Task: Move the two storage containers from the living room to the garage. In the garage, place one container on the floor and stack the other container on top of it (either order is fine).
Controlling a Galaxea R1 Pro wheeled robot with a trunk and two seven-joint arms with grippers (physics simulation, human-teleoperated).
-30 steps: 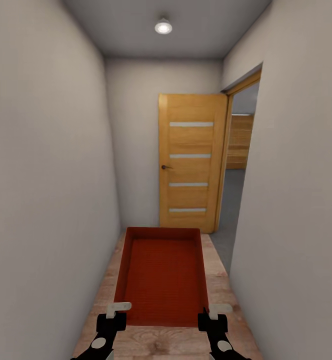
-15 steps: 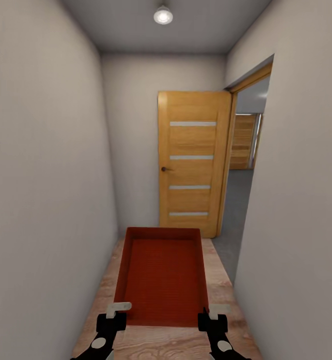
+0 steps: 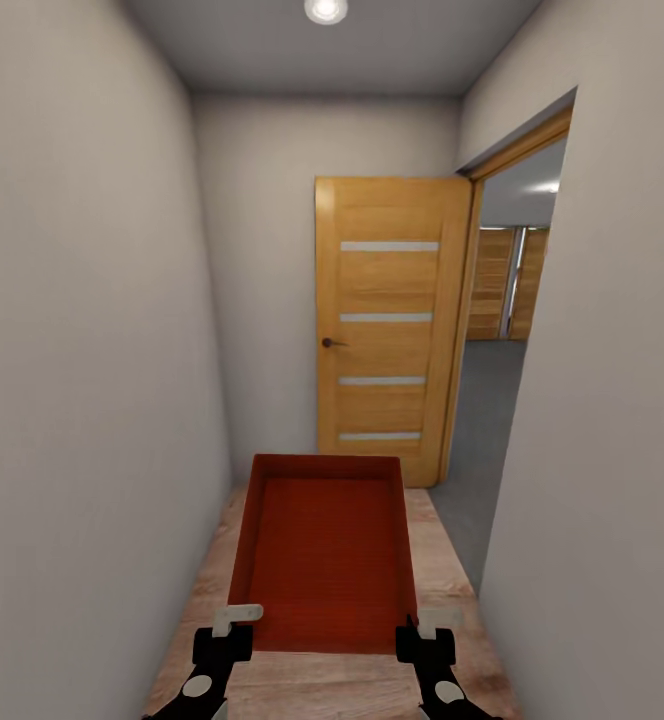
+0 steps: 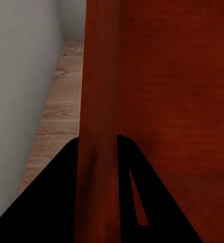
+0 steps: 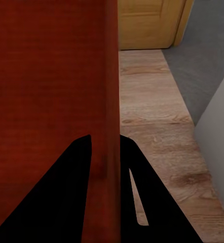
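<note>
Head view: narrow hallway, pale walls close on both sides of the storage container. I carry it level ahead of me above the wood-plank floor. Left gripper jaws clamped on its near left wall; right gripper jaws clamped on its near right wall. Beyond the container an open wooden door; right of the door, a doorway onto grey floor. Since earlier frames the door looms larger and more of that room shows: camera advanced.
</note>
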